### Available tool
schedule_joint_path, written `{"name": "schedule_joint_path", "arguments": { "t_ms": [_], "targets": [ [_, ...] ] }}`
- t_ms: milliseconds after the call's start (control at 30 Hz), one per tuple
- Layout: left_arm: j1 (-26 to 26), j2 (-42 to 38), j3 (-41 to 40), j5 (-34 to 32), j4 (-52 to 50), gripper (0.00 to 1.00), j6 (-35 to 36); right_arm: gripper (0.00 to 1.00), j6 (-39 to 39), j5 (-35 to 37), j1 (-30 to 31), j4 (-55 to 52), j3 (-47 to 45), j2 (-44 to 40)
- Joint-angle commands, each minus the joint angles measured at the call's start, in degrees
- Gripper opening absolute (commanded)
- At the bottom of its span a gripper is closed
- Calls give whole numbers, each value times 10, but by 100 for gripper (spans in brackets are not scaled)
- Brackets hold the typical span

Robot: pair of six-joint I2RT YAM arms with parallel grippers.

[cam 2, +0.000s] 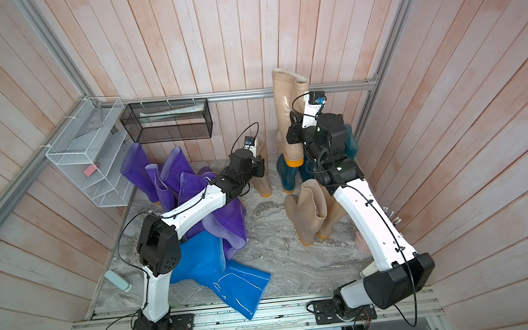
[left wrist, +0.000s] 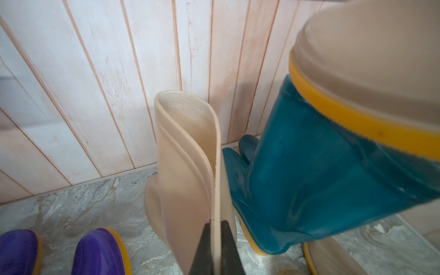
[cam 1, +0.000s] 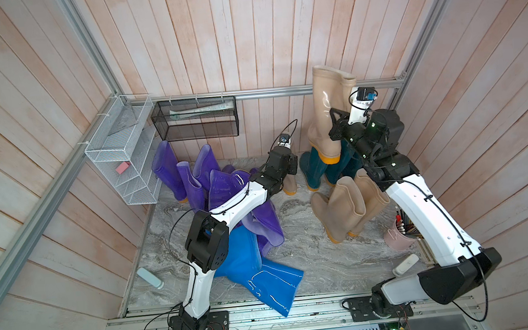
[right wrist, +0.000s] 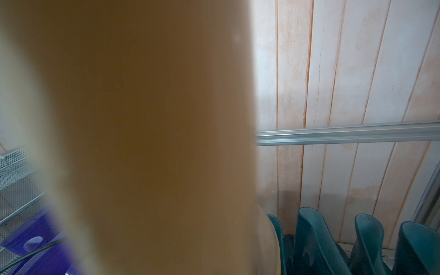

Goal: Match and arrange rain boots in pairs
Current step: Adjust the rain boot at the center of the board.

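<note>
In a top view the right gripper (cam 1: 334,127) is closed on the shaft of the lifted beige boot (cam 1: 320,109). The boot is held upright off the marble floor (cam 1: 299,256) at about one o'clock, its orange sole over the teal boots (cam 1: 312,172) (whether it touches them I cannot tell). The left arm (cam 1: 243,199) reaches to twelve o'clock, where the standing beige boot (cam 1: 290,186) shows under its wrist; the fingers are hidden here. The purple boots (cam 1: 193,181) crowd ten o'clock, the blue boots (cam 1: 258,269) lie at seven, and a beige pair (cam 1: 345,211) stands at three. From the left wrist, the left gripper (left wrist: 216,240) is pinched shut on the thin top wall of the standing beige boot (left wrist: 188,166), a finger on each side of it, with the teal boots (left wrist: 309,178) just beside. From the right wrist, the lifted beige boot (right wrist: 142,119) fills the frame as a blur, hiding the fingers; the teal boots (right wrist: 314,240) show their open tops in a row beyond.
</note>
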Motion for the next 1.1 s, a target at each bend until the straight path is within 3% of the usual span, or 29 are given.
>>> {"name": "schedule_joint_path", "arguments": {
  "t_ms": [0, 333, 633, 1067],
  "targets": [
    [28, -9, 14, 16, -4, 0, -4, 0, 14, -13, -2, 78, 20, 40],
    [55, -27, 11, -19, -36, 0, -13, 0, 39, 14, 4, 87, 71, 152],
    [55, -57, -3, 27, -50, 0, -20, 0, 20, 28, 16, 107, 56, 93],
    [52, -74, -34, 46, -49, 0, -56, 0, 39, 39, 21, 119, 85, 211]
  ]
}}
